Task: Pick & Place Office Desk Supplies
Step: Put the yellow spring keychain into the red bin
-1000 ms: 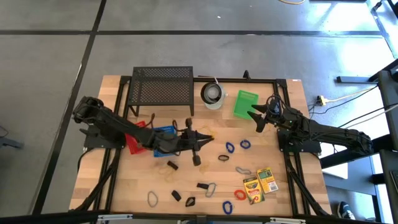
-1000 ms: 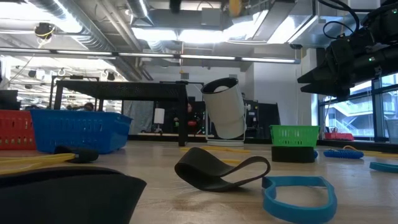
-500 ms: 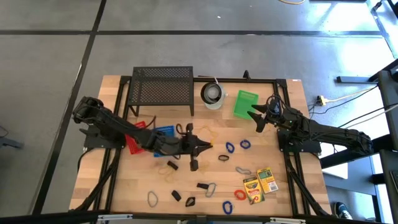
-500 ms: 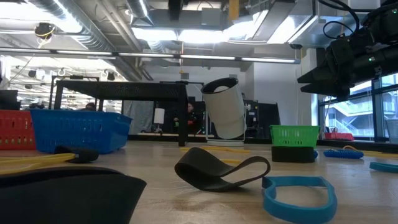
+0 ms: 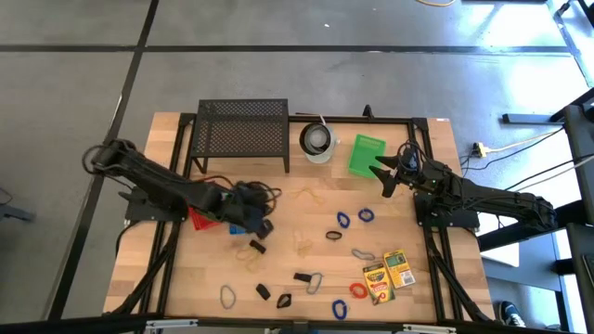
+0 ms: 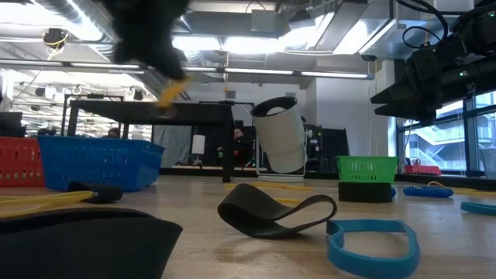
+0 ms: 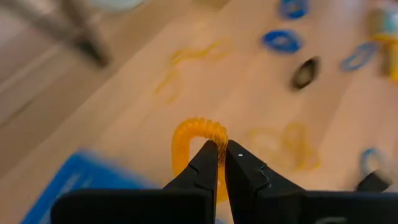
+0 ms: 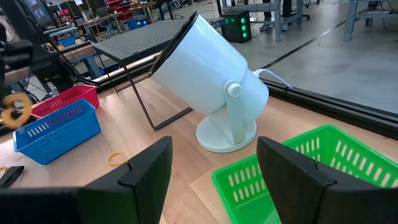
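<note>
Office supplies lie scattered over the wooden table [image 5: 186, 269] in the high view: blue rubber bands [image 5: 342, 220], black binder clips [image 5: 257, 246], a silver metal clip [image 5: 314, 282] and two yellow-green crayon boxes [image 5: 388, 274] near the right front corner. The left gripper [image 5: 261, 225] is close to the blue plastic basket [image 5: 243, 198], beside the red basket [image 5: 202, 219], near the left edge. The right gripper [image 5: 383, 173] hovers by the green basket [image 5: 368, 152], close to the back edge.

From the low view, a blurred yellow-orange band [image 6: 171, 91] hangs high near the blue basket, under a dark blurred arm.

From the left wrist view, the left gripper [image 7: 223, 163] is closed on the orange rubber band [image 7: 194, 140], which loops upward from the fingertips. The blue basket's rim [image 7: 87, 177] is off to the side, so I judge that a further move is needed before the release.

From the right wrist view, the right gripper [image 8: 214, 171] stands partly open and holds nothing, facing the white cup-like object [image 8: 208, 71].
</note>
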Tool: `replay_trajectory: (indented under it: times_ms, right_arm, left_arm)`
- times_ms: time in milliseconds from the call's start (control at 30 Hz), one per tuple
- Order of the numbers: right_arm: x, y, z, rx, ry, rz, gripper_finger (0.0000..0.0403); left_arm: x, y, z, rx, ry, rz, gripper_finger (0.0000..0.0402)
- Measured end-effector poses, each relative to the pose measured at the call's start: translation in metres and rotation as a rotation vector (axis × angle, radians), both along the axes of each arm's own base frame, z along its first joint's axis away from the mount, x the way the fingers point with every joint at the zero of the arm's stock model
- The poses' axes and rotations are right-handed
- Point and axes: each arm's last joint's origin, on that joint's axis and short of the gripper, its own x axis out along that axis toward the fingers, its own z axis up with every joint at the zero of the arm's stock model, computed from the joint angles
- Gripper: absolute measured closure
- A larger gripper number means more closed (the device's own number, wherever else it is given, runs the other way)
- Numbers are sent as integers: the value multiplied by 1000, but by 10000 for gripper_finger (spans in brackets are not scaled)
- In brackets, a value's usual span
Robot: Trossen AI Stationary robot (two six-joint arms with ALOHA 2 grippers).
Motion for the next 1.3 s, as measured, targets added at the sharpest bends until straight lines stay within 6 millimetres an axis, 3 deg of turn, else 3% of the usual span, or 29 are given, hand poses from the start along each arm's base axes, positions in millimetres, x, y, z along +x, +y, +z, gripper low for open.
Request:
replay_trajectory:
  times_ms: [233,367,500,633,800,1000,1300]
  right_arm:
    - [0,0,0,0,0,0,165]
    - [0,0,0,0,0,0,165]
    - [0,0,0,0,0,0,165]
    - [0,0,0,0,1,0,166]
    - [0,0,0,0,1,0,166]
    - [0,0,0,0,0,0,166]
    - [0,0,0,0,0,0,166]
  left_arm:
    - [-55,14,0,-13,296,321,389]
    - [-72,18,-9,-23,416,456,389]
    - [-83,21,-31,-61,474,555,389]
    - [-90,23,-54,-116,512,600,389]
    - [-95,24,-70,-143,516,627,389]
    - [-95,23,-70,-161,513,626,373]
    - [-93,22,-66,-159,523,592,302]
